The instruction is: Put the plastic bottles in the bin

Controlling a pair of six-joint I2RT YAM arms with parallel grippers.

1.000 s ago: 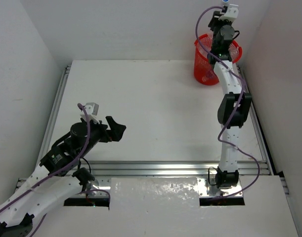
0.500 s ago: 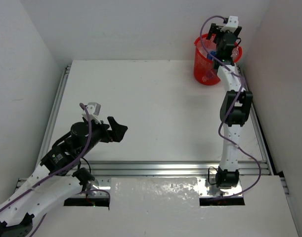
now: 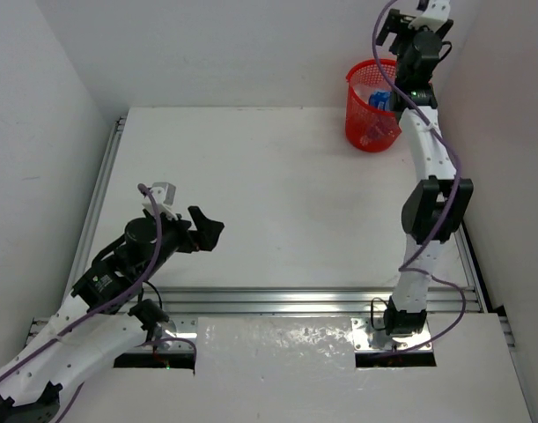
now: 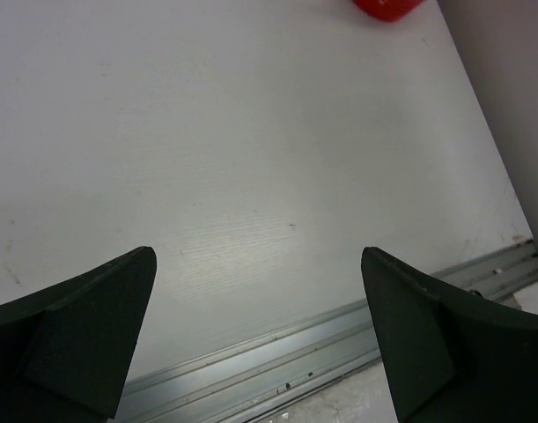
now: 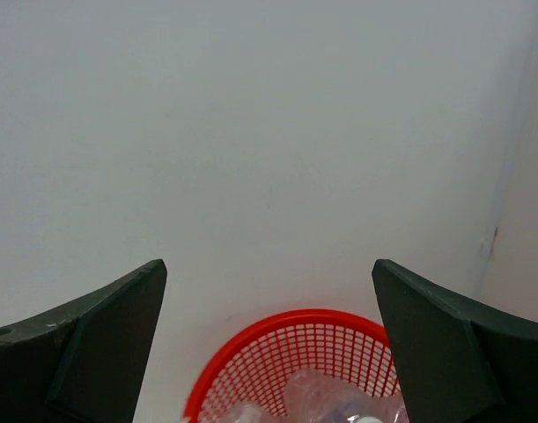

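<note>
Both grippers are spread wide and hold nothing. The right gripper (image 5: 269, 266) hangs high over the far corner, with the bin (image 3: 360, 123) directly beneath it and slightly toward its arm's base. I judge this to be a drop-off pose, since anything let go from there would fall inside the rim. The left gripper (image 4: 258, 256) hovers some way above bare surface (image 3: 251, 167), well apart from the bin, probably parked out of the way.

The plastic bottles (image 5: 326, 394) lie below the right gripper, inside the bin. They show as a heap of clear, glinting plastic, with a patch of blue label visible from overhead, and they are too jumbled to count. The bin is round, with a red mesh wall under a solid rim, and it narrows downward. No bottle shows on the surface in any view, so the task looks finished or nearly so.
</note>
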